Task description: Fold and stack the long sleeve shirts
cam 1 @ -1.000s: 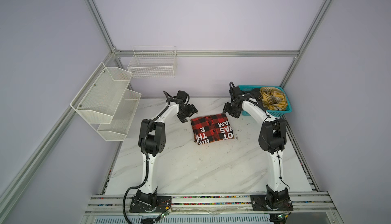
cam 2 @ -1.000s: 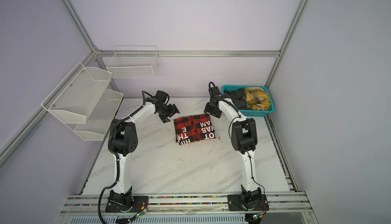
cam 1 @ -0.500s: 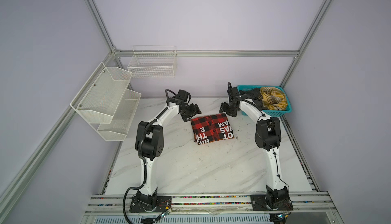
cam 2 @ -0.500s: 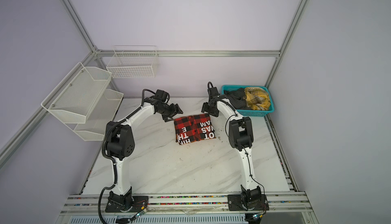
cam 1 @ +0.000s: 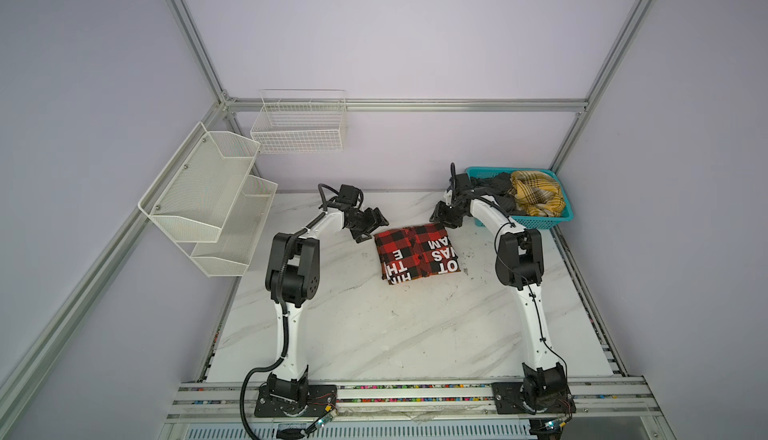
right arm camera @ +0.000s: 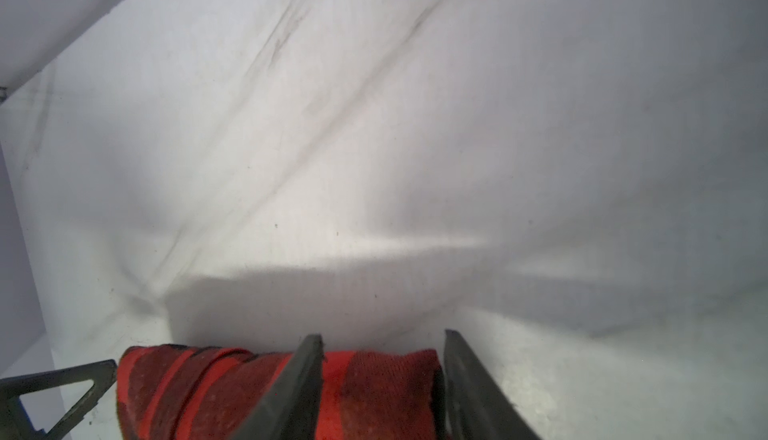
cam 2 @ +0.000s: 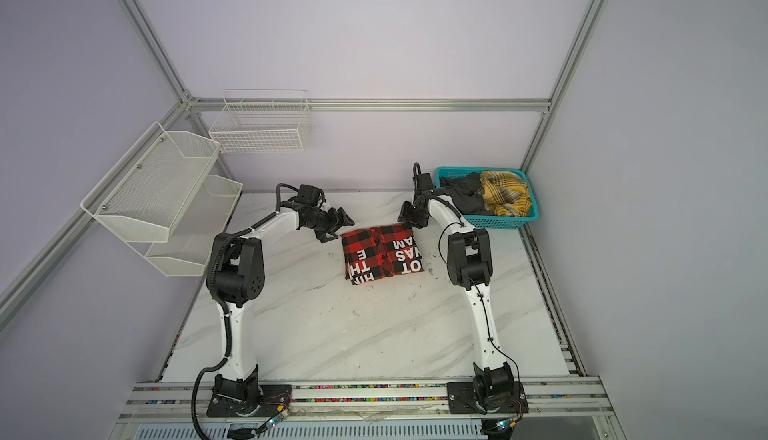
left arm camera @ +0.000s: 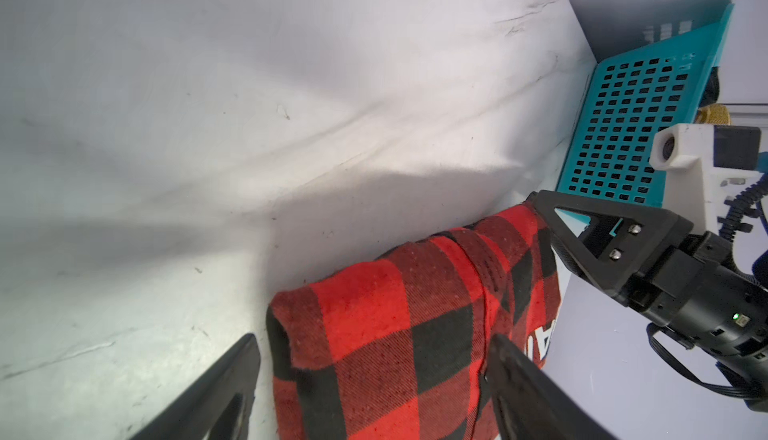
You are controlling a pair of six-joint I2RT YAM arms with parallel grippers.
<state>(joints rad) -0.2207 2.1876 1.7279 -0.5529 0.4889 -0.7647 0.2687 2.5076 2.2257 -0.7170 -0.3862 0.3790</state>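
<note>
Table [cam 1: 374, 334] in the lower frame. Basket [cam 1: 540, 221] at right holds yellow shirt [cam 1: 536, 197] and grey shirt [cam 1: 494, 186], both unfolded. Red shirt [cam 1: 415, 255] lies folded on the table, mid-frame. Left gripper [cam 1: 374, 229] is spread round its upper-left corner. Right gripper [cam 1: 444, 220] straddles the upper-right corner; can't tell if it pinches. Risk: grabbing one layer or an uneven lift unfolds it.

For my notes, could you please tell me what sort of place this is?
Probably a robotics lab cell: an aluminium frame encloses it, and the left arm and right arm are mounted on a rail.

Top cams high, wrist cams near shirt [left arm camera: 395, 355]
</note>
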